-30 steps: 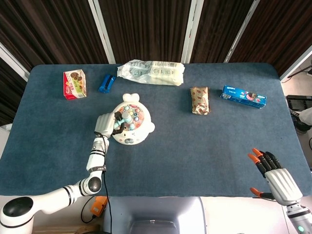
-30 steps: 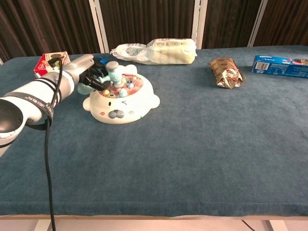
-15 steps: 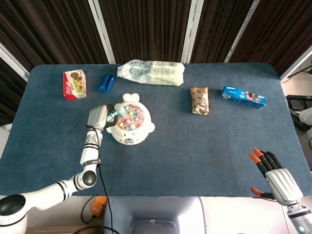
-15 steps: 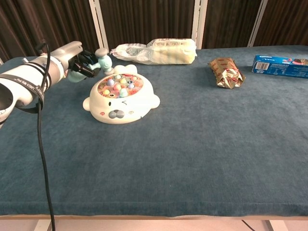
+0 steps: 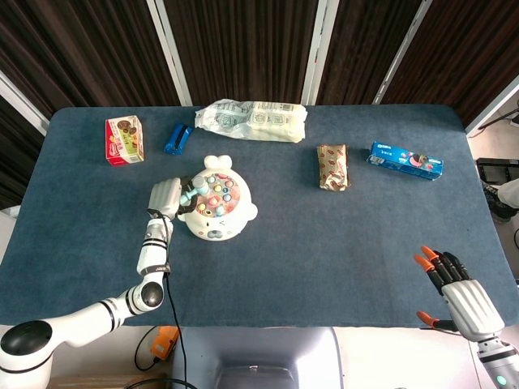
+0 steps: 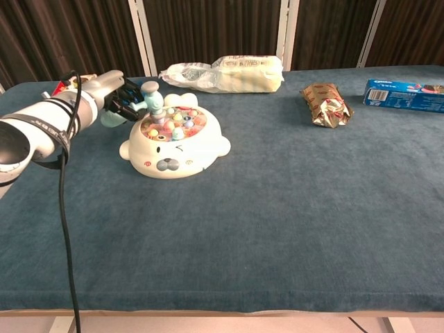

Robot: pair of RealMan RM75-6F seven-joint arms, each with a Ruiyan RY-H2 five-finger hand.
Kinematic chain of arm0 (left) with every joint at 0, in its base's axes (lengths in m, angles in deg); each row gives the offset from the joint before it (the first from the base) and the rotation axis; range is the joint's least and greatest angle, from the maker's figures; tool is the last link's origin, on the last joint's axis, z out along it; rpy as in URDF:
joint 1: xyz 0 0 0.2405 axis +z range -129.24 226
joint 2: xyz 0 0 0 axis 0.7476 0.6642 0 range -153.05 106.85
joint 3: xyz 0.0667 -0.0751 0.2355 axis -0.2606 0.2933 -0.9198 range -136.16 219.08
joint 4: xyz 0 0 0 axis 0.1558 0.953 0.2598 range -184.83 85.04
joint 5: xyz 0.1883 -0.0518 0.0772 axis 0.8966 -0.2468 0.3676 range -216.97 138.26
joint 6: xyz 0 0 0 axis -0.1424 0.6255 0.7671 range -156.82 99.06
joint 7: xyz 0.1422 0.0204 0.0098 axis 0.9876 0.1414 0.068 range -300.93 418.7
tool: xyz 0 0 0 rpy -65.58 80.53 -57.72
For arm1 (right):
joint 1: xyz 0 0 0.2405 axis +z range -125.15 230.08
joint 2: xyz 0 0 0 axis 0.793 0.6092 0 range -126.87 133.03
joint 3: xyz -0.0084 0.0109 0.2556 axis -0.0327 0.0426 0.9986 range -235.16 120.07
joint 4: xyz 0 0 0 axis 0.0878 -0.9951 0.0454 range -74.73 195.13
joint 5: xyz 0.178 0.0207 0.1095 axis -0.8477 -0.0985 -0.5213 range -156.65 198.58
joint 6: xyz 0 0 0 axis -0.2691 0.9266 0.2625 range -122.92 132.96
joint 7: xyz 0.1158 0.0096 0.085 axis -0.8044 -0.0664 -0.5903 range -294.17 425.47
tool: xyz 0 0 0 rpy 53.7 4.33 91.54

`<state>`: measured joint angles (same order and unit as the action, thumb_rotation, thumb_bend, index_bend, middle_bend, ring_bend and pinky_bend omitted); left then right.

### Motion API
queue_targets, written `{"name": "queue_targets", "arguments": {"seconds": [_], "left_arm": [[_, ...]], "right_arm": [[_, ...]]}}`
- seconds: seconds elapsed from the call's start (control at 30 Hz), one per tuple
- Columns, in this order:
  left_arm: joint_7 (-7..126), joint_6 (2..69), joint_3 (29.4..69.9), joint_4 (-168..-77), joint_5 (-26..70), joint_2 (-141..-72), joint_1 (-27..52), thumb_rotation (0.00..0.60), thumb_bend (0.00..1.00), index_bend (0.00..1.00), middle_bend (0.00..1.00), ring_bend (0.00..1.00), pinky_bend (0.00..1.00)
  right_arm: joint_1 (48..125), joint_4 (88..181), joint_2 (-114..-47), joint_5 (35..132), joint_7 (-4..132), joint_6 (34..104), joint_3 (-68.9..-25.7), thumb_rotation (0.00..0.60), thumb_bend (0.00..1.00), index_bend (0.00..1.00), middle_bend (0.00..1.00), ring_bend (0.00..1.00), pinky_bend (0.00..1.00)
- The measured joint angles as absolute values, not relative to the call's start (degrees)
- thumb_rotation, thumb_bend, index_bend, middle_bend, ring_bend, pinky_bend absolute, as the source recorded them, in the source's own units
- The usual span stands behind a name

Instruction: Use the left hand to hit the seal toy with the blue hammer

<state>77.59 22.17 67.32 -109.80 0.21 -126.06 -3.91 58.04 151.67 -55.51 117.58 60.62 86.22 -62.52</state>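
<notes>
The white seal toy [image 5: 216,212] with coloured pegs on top sits left of the table's middle, also seen in the chest view [image 6: 173,147]. My left hand [image 5: 165,197] is just left of it and grips the handle of the pale blue hammer [image 5: 191,188]. In the chest view the left hand [image 6: 111,96] holds the hammer [image 6: 152,100] with its head over the toy's left pegs; I cannot tell whether it touches them. My right hand [image 5: 456,285] hovers open at the near right edge, fingers spread and holding nothing.
Along the back lie a pink snack box [image 5: 124,139], a small blue item [image 5: 177,138] and a clear plastic bag [image 5: 251,120]. A brown packet [image 5: 332,166] and a blue biscuit box [image 5: 405,160] lie to the right. A black cable [image 6: 66,208] hangs from the left arm.
The hammer was down on the toy a second ago, then swung up and left. Now it has come back down over the toy's left pegs. The right hand stayed still.
</notes>
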Motion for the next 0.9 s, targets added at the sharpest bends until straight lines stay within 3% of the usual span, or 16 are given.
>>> {"name": "queue_targets", "arguments": {"seconds": [0.57, 0.9], "left_arm": [[79.56, 21.68, 66.86, -111.57, -2.75, -124.97, -4.54, 0.600, 0.82, 0.75, 0.93, 1.00, 1.00], [76.30, 27.22, 65.03, -124.80, 3.71, -119.49, -0.16, 0.600, 0.80, 0.77, 0.93, 0.99, 1.00]], "right_arm": [[58.01, 151.69, -55.57, 117.57, 60.79, 86.25, -62.49, 0.600, 0.20, 0.00, 0.00, 0.00, 0.00], [58.14, 151.85, -55.65, 118.36, 60.99, 86.09, -62.85, 0.600, 0.20, 0.00, 0.00, 0.00, 0.00]]}}
